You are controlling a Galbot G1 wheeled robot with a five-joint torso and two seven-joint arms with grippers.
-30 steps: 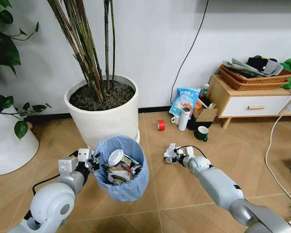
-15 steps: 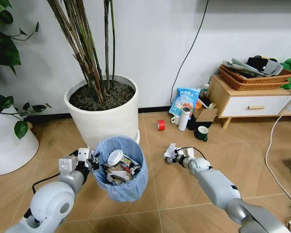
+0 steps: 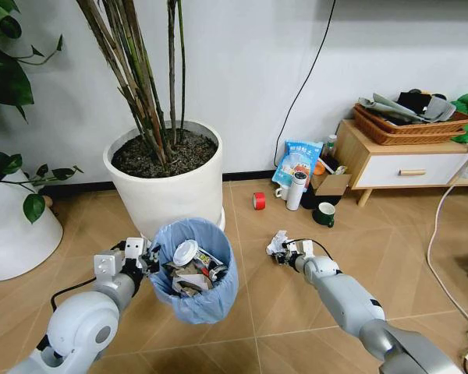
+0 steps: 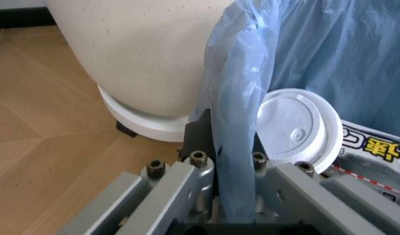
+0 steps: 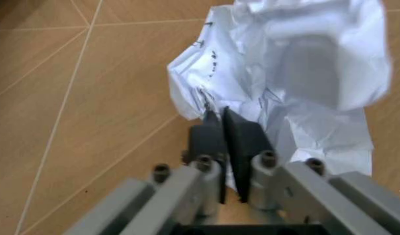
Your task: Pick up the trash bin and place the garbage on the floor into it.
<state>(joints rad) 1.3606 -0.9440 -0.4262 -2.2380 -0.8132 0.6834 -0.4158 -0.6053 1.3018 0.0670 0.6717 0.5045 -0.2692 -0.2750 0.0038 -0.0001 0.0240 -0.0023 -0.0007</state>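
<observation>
Right gripper (image 5: 221,128): jaws clenched on an edge of the crumpled white paper wad (image 5: 298,73), the two dark pads pressed nearly together with the sheet pinched between them. The wad sits just above the light brown herringbone wooden floor (image 3: 390,257); contact with the planks cannot be determined.

Left gripper (image 4: 229,161): jaws clamped on the rim of the small round trash bin lined with crinkly light blue plastic (image 3: 191,269), liner folded between them. The bin holds a white disc lid (image 4: 295,129) and printed litter.

Change against the earlier frames: the right gripper (image 3: 285,249) and its wad (image 3: 278,243) have shifted slightly rightward and away from the bin; the left gripper (image 3: 144,255) and bin are unchanged.

Clearances: the bin rim stands just beside the large white plant pot (image 3: 168,183). Open floor lies between bin and wad. A red tape roll (image 3: 259,201) and dark mug (image 3: 324,214) lie well beyond the right gripper.
</observation>
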